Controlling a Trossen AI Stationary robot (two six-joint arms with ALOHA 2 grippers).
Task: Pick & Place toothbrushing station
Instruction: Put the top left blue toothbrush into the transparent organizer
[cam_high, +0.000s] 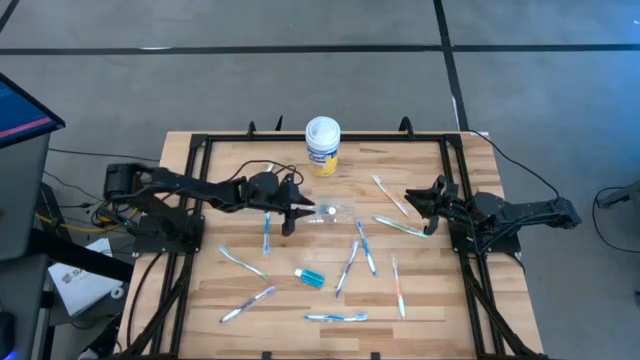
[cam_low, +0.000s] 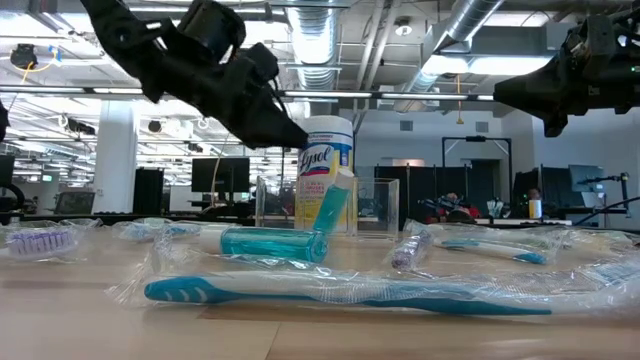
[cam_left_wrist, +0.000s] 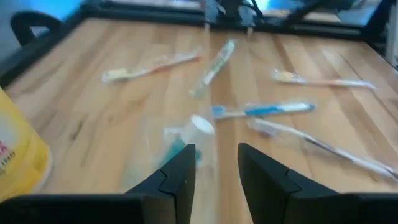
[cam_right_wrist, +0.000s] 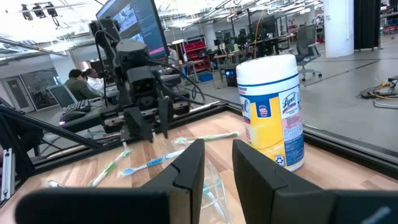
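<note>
Toothbrushing gear is spread over the wooden table (cam_high: 440, 292), and the clear holder stands upright just ahead of my left gripper (cam_high: 296, 214). From the left wrist camera, the holder sits past the tips of the two dark fingers (cam_left_wrist: 180, 174). Something teal with a white end is inside or against it; I cannot tell which. Those fingers stand a modest way apart with nothing between them, and I cannot tell whether they touch the holder. A blue toothbrush (cam_high: 266, 232) lies close beside this gripper, on the side toward the table's near edge. The teal tube (cam_high: 310, 277) lies farther off the same way. The yellow canister (cam_high: 322, 146) stands upright on the other side, toward the back rail. My right gripper (cam_high: 415, 200) hangs across the holder from the left one, facing it, with a narrow empty gap between its fingers. A pale green toothbrush (cam_high: 403, 226) lies just beside it and a white one (cam_high: 390, 195) lies near its tip.
</note>
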